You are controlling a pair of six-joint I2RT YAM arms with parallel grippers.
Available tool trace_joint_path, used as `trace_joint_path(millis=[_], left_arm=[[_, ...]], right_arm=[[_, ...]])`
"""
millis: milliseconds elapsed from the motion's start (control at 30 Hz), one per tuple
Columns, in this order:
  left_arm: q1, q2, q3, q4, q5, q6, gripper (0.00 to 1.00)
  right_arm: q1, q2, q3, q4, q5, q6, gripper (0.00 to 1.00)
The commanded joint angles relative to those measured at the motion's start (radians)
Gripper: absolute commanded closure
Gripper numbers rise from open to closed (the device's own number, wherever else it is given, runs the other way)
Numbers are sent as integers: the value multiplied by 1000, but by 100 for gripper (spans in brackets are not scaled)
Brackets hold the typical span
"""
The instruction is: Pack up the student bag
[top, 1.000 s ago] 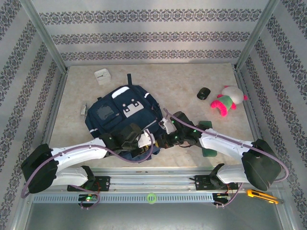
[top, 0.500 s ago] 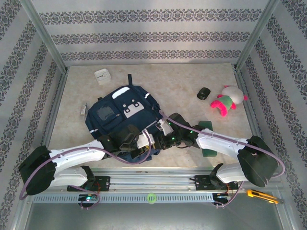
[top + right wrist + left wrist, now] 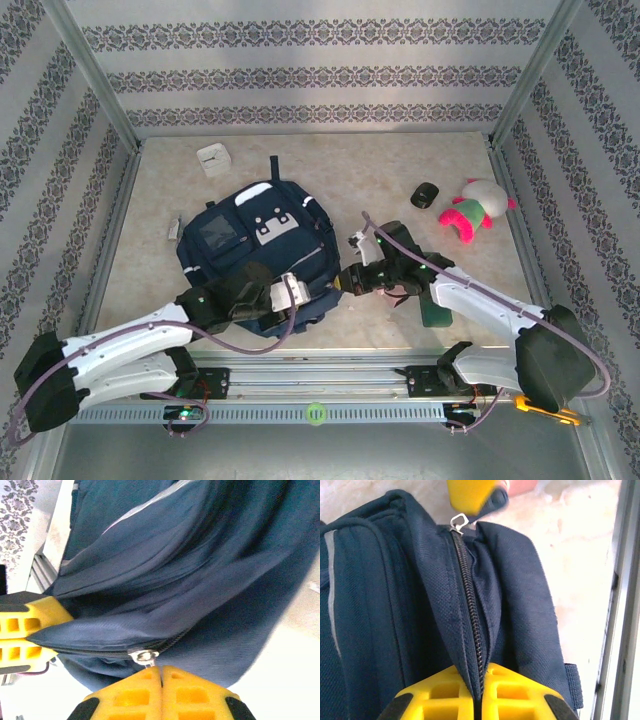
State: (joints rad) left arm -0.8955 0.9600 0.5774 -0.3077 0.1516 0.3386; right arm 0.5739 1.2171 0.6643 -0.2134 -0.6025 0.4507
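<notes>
One large navy blue fabric student bag [image 3: 215, 262] lies flat on the pale marbled desk [image 3: 400, 165], left of centre, with its carry loop toward the far wall and its near edge between the two arms. Left gripper [image 3: 303, 296]: yellow fingers [image 3: 445, 692] together, clamped on a fold of the bag's cloth along the black zipper [image 3: 470, 590], at the bag's near right corner. Right gripper [image 3: 343, 283]: yellow fingers [image 3: 130, 695] pressed together on the small silver metal zipper pull [image 3: 144, 656], at the bag's right edge, near the left gripper on the same zipper. Markings: one grey-white patch [image 3: 268, 226] on the upper front carries dark marks too small to read; one pale grey stripe [image 3: 332, 590] runs along a pocket. Sundries on the desk, all apart from the bag: one small white square box [image 3: 213, 160] toward the far left corner; one black computer mouse [image 3: 425, 195]; one pink, white and green plush toy [image 3: 475, 212] at the right; one dark green flat object [image 3: 436, 312] partly under the right arm.
</notes>
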Motion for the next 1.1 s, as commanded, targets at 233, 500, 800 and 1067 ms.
trace_joint_path(millis=[233, 500, 800, 1067], left_arm=[[11, -8, 111, -187, -3, 17, 38], [4, 245, 173, -48, -50, -90, 20], [-8, 336, 183, 14, -268, -154, 76], [20, -7, 23, 219, -56, -257, 100]], right_arm=[[98, 10, -35, 40, -31, -1, 100], [95, -14, -50, -14, 57, 2, 79], [96, -41, -80, 30, 76, 10, 71], [107, -250, -193, 204, 75, -259, 63]])
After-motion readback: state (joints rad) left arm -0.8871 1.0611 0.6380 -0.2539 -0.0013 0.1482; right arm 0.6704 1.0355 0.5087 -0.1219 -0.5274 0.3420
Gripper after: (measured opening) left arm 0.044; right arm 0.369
